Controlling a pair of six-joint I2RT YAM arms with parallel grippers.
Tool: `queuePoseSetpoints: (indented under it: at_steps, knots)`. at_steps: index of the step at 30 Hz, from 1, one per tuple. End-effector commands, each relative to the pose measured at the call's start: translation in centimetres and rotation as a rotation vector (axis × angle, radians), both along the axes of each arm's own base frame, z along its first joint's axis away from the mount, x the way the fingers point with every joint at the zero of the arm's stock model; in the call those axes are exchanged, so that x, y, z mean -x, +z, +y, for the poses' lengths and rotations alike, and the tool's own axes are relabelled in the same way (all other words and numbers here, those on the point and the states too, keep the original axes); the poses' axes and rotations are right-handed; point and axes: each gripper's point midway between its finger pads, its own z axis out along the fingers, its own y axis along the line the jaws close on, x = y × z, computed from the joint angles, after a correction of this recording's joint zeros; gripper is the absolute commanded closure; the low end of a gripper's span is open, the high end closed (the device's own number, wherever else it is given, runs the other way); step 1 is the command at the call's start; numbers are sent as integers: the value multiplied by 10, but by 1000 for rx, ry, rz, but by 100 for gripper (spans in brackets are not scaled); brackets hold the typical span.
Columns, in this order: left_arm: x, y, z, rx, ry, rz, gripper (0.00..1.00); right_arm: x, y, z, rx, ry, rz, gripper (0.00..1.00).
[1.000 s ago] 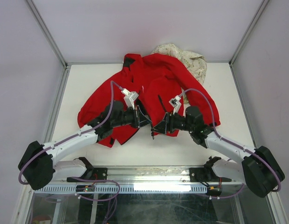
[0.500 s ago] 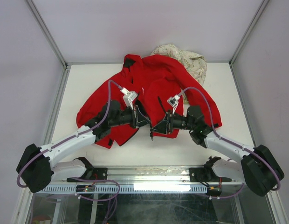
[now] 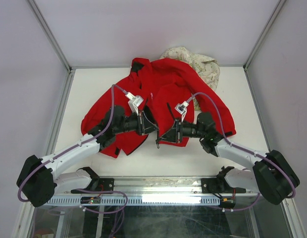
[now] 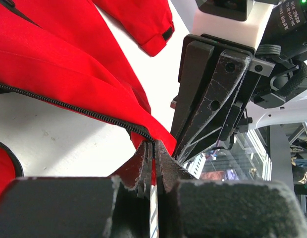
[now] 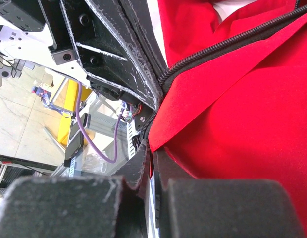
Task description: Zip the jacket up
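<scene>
Jacket: the red jacket (image 3: 168,91) lies spread on the white surface (image 3: 94,84), collar to the far side, hem toward the arm bases, front open along the lower part.
Left claw: the left claw (image 4: 153,157) is pressed together on a thin fold of red cloth at the lower end of the zipper teeth (image 4: 69,106); only a sliver of fabric shows between the pads.
Right claw: the right claw (image 5: 151,161) is likewise pinched tight on the red edge of the other front panel, just below its own run of dark teeth.
Meeting point: both claws sit at the bottom of the opening, nearly touching; each fills much of the other's wrist view.
Hard to make out: no slider or pull can be picked out in any view; from above, the fingertips merge into one dark mass.
Cut off: the left arm covers part of the jacket's sleeve on that side; one cuff (image 4: 156,37) with a black tab shows at the left wrist view's top edge.
Lettering: small white chest mark (image 3: 151,93), unreadable.
Behind: a cream floral garment (image 3: 205,64), partly under the jacket's far shoulder.
</scene>
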Motion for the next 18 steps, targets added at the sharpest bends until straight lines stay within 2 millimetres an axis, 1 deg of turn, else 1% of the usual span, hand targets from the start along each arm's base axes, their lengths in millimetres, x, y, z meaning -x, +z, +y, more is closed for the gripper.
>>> queuePoseSetpoints:
  at_steps: [1, 6, 7, 11, 15, 18]
  knots:
    - [-1, 26, -1, 77, -15, -85, 100, -6, 27, 9, -61, 10, -77, 100]
    - [0, 22, 10, 67, 59, -29, 73, -21, 36, 11, -72, -73, -85, 100]
    - [2, 21, 13, 69, 68, -16, 71, -24, 36, 11, -69, -91, -86, 100]
    - [14, 17, 17, 94, 67, 50, 65, -30, 35, 13, -52, -120, -91, 100]
    - [22, 8, 16, 90, 48, 87, 65, -32, 33, 16, -46, -129, -88, 100]
    - [22, 4, 14, 81, 45, 97, 65, -33, 35, 19, -46, -126, -92, 100]
